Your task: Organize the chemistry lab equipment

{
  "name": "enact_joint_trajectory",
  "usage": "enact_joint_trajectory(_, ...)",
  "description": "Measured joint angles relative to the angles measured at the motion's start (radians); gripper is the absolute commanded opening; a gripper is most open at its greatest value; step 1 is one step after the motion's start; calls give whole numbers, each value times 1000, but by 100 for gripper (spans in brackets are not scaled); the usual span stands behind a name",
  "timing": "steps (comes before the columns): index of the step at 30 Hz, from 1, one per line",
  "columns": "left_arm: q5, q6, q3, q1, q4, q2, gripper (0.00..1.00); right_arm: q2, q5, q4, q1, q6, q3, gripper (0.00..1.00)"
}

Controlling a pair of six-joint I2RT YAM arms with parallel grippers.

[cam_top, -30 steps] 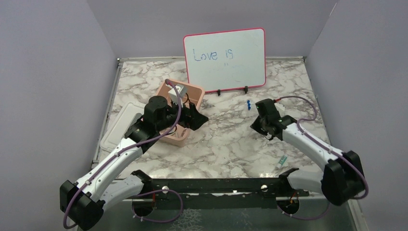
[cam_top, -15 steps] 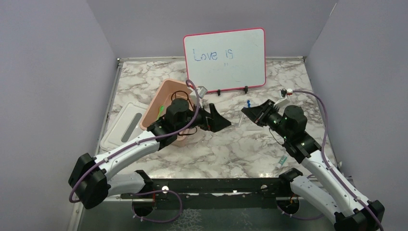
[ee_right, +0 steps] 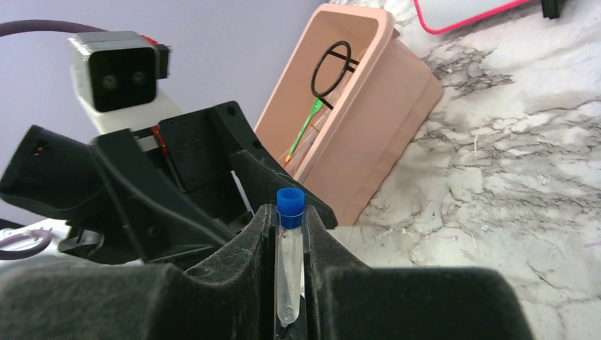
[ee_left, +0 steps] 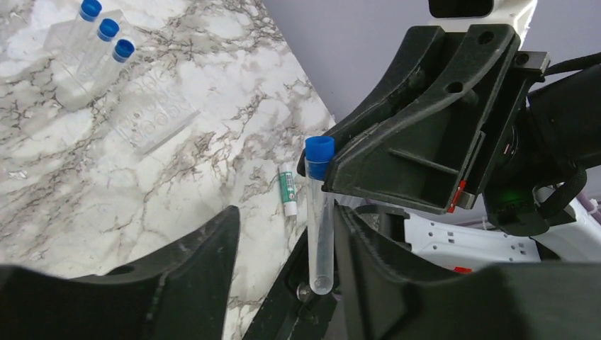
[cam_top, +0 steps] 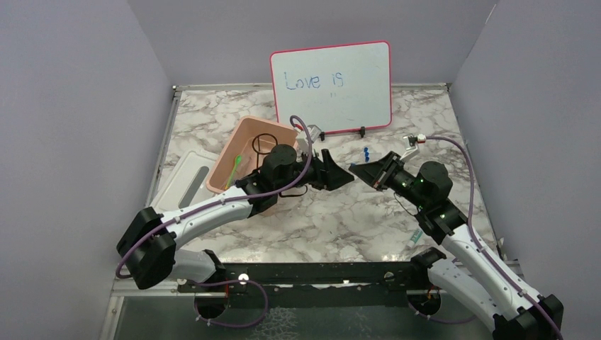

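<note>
Tube [ee_right: 288,265], slim, clear, blue-capped

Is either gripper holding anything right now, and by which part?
Right gripper pinches a blue-capped tube on its clear body just below the cap; left gripper is open, holding nothing.

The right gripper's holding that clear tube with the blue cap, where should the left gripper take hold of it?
Grip the clear blue-capped tube on its bare lower body. The right gripper pinches it near the cap end, so that straight, slim length hangs free. Come in head-on from the left arm's side. The open left gripper appears lined up to close across the tube's round width.
</note>
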State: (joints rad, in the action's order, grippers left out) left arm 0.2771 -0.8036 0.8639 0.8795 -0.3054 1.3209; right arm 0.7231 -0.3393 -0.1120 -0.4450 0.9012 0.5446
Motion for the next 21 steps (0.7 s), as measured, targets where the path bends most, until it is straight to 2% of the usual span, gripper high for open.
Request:
enact_joint_trajectory(8, 47, 0, 11, 5, -18, 16, 32, 3, -15, -11, 0, 6, 0, 10)
enact_joint_trajectory(13, 95, 31, 10, 13, -27, 14, 13, 10, -21, -15, 0, 6, 0, 12)
enact_joint_trajectory(14, 97, 38, 7, 13, -27, 14, 11, 10, -23, -15, 0, 4, 0, 14)
enact_joint_trajectory(17, 100, 66, -2, 10, -26, 9, 6, 12, -29, -10, 0, -7, 4, 32)
enact_joint_trajectory(21, 116, 146, -12, 13, -24, -14, 5, 28, -33, 53, 0, -40, 50, 40)
